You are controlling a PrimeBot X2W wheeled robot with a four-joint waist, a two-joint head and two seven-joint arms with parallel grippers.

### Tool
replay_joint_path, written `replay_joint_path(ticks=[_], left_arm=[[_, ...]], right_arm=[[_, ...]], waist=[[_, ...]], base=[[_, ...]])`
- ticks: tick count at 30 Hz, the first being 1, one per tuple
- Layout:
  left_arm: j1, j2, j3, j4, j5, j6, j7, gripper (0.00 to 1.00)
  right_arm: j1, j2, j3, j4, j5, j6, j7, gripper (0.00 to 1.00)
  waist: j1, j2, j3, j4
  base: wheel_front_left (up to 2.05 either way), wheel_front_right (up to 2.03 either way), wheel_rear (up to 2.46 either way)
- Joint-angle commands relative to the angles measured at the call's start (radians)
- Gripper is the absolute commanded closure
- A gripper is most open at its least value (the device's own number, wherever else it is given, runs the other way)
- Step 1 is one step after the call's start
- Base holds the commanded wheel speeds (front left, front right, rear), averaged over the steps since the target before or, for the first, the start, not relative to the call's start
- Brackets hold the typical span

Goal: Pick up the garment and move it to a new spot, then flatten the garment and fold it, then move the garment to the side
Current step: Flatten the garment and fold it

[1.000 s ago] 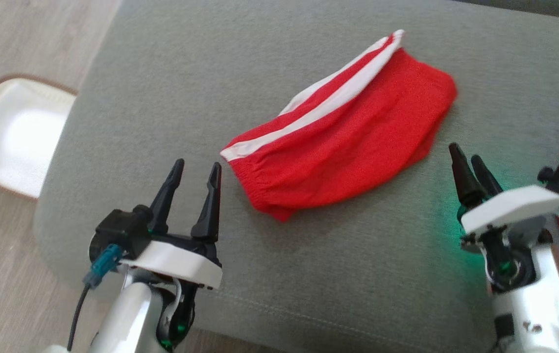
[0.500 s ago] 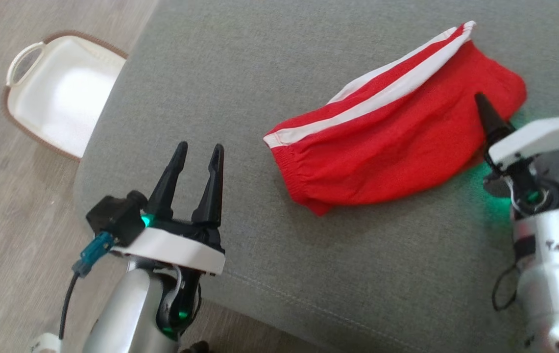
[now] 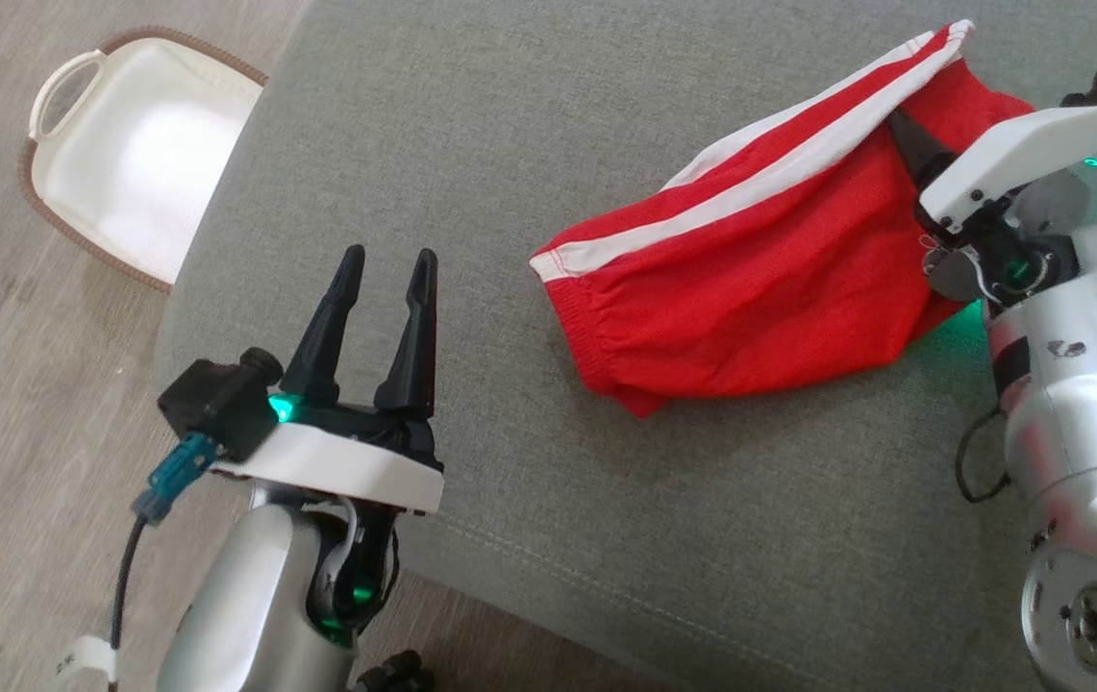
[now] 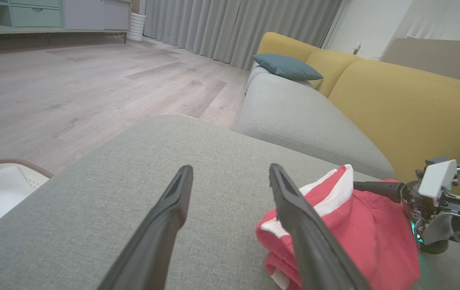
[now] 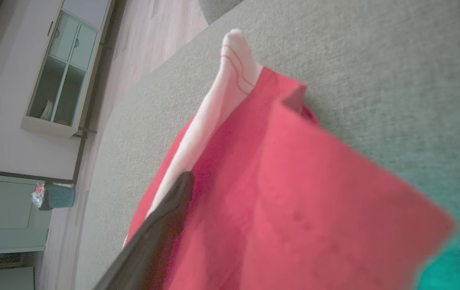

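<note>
A red garment [image 3: 750, 288] with white side stripes lies folded on the grey cushion [image 3: 510, 144], right of centre. My right gripper [image 3: 902, 130] is closing on the garment's far right end, and the cloth there is raised off the cushion. In the right wrist view, one dark finger [image 5: 165, 217] shows with red garment [image 5: 294, 193] draped over the other. My left gripper [image 3: 385, 255] stands open over the cushion's near left part, well left of the garment and touching nothing. The left wrist view shows the garment [image 4: 359, 229] beyond my open left gripper [image 4: 230, 171], with the right gripper [image 4: 361, 186] at its far edge.
A white basket [image 3: 125, 163] with a brown rim stands on the wooden floor left of the cushion. A second grey seat, a yellow sofa back [image 4: 407, 108] and a blue pillow [image 4: 286, 66] lie beyond. The cushion's front edge runs just below my left gripper.
The camera has swung, shifting the whole picture. My right gripper has gone from beside the garment onto its right end and is closing on it, raising that edge. The left gripper stays open in place.
</note>
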Motion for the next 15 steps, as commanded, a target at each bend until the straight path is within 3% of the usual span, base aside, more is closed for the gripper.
replay_joint_path(ticks=[1, 8, 15], left_arm=[[-0.028, 0.009, 0.028, -0.029, -0.008, 0.002, -0.008, 0.00], [-0.021, 0.009, 0.028, -0.016, 0.015, 0.000, -0.008, 0.00], [0.012, 0.009, 0.056, -0.013, 0.031, 0.001, -0.008, 0.00]], right_arm=[[-0.007, 0.034, 0.027, 0.034, -0.009, 0.008, -0.016, 1.00], [-0.032, 0.034, 0.039, 0.076, 0.067, 0.008, -0.148, 1.00], [0.079, 0.034, 0.065, 0.029, 0.237, 0.008, -0.318, 1.00]], waist=[[0.0000, 0.0000, -0.006, -0.006], [0.0000, 0.0000, -0.048, -0.054], [0.0000, 0.0000, -0.118, -0.146]], base=[[0.00, 0.00, 0.00], [0.00, 0.00, 0.00], [0.00, 0.00, 0.00]])
